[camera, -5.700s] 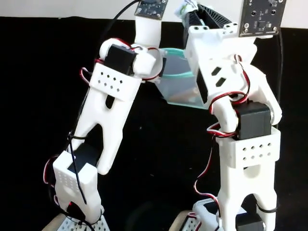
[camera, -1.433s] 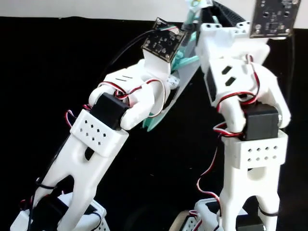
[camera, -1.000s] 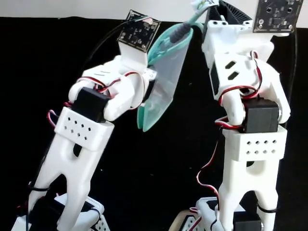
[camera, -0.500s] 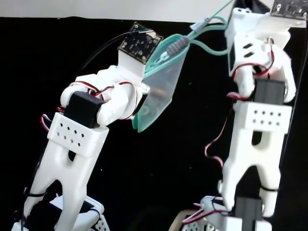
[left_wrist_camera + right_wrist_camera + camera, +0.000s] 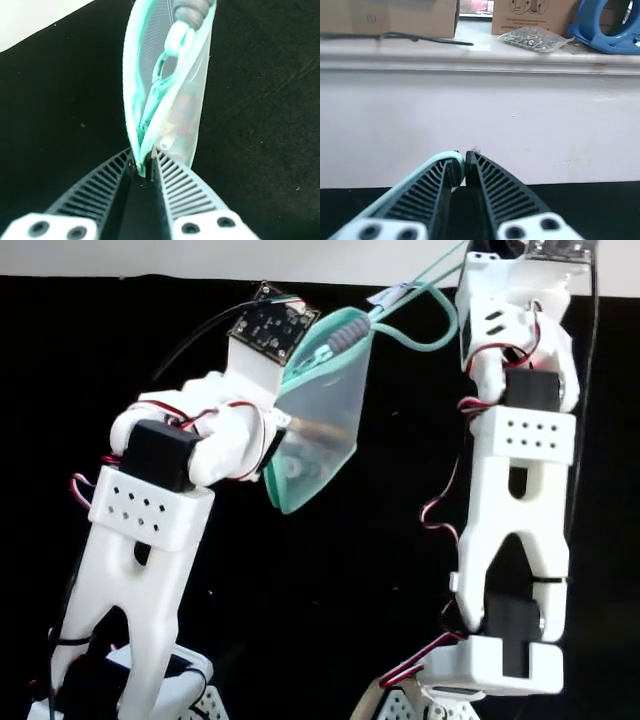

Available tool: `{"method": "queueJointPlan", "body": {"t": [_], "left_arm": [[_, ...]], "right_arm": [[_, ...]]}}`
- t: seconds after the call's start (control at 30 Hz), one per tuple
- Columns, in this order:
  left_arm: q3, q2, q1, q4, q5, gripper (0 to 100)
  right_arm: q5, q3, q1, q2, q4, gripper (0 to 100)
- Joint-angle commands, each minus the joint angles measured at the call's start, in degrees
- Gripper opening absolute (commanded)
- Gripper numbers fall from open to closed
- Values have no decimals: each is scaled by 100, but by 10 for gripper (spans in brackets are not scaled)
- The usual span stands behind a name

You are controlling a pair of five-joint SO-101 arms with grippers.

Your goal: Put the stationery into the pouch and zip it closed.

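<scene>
A translucent pouch [image 5: 325,410] with mint trim hangs in the air above the black table. My left gripper [image 5: 143,167] is shut on the pouch's lower mint edge [image 5: 131,125]. Blurred stationery [image 5: 177,120] shows through the pouch wall. A grey zipper slider [image 5: 350,335] sits at the pouch's upper end, with a mint loop [image 5: 177,40] on it. From there a mint strap [image 5: 425,300] runs up to the right arm [image 5: 515,430]. My right gripper [image 5: 464,167] is shut on a bit of that mint strap [image 5: 454,156].
The black tabletop [image 5: 330,590] lies under both arms, whose bases [image 5: 470,680] stand at the front edge. Behind is a white wall [image 5: 480,125] with a ledge holding cardboard boxes [image 5: 385,15], a bag of small parts [image 5: 532,39] and a blue object [image 5: 610,25].
The right arm has swung up and to the right, drawing the mint strap away from the pouch. The left arm has shifted left with the pouch, which now hangs more open-faced to the camera.
</scene>
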Motion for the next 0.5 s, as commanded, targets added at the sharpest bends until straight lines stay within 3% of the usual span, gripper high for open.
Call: {"method": "queueJointPlan", "body": {"t": [0.0, 0.23, 0.47], "left_arm": [[48, -40, -567, 475, -132, 6], [92, -31, -593, 554, -149, 6], [48, -31, -576, 545, -149, 6]], "right_arm": [[229, -163, 1077, 119, -505, 6], [273, -523, 1631, 558, -1174, 6], [237, -1244, 1455, 760, -391, 6]]}}
